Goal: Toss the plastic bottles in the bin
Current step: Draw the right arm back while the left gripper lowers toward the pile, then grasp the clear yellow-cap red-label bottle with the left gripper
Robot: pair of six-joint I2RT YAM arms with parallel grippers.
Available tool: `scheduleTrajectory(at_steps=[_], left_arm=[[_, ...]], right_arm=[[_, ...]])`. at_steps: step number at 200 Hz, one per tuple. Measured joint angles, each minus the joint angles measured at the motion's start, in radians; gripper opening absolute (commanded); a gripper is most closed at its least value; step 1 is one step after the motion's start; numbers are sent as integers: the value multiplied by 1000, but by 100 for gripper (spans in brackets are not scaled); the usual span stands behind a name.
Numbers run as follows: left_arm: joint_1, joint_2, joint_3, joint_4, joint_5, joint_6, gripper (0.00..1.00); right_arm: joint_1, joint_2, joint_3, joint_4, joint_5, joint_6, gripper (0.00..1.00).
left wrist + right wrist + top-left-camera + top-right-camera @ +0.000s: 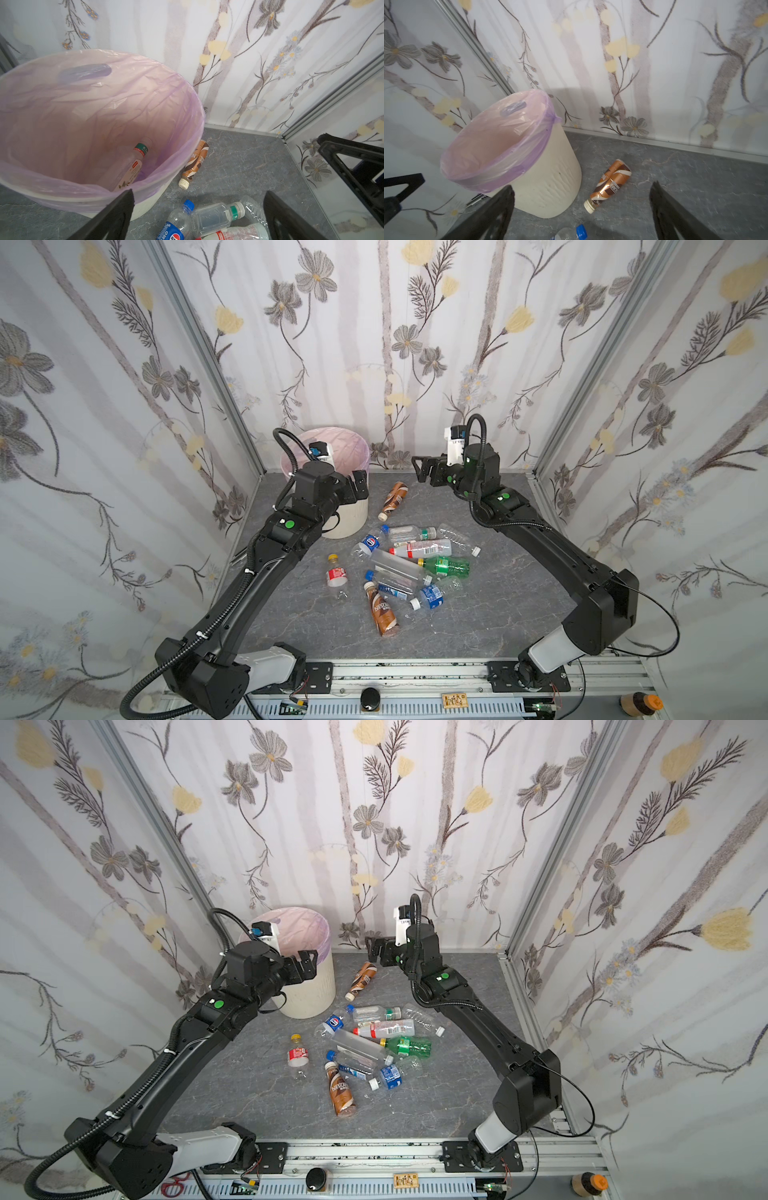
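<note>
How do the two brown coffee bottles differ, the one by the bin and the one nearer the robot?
The rear coffee bottle lies alone beside the bin; the front coffee bottle lies at the near edge of the bottle pile. The rear one's cap points toward the table's front, the front one's toward its back. The rear one looks dented; the front one smooth. Both are brown, pale-capped, lying on their sides.

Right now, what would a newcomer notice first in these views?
A loose pile of plastic bottles lies in the middle of the grey table in both top views, boxed in by floral walls. At the far left corner stands the bin, pink-lined, with one bottle already inside in the left wrist view. The left gripper and right gripper hang open and empty, a brown coffee bottle lying below between them.
</note>
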Motion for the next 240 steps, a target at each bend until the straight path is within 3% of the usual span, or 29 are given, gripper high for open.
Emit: scheduleTrajectory(at_steps=[54,116,168,240], left_arm=[[-108,7,-117,-23,-76,-8,100],[-135,-185,-440,-97,-173,-192,100],[-103,-139,-589,-145,-136,-333,100],[40,-174,-701,-153,3,-413,100]], right_arm=[[-51,-169,-283,10,32,-10,100],[-63,-237,-401,13,46,-18,100],[-35,-243,-430,20,-19,-26,100],[146,-256,-556,84,-90,-91,100]])
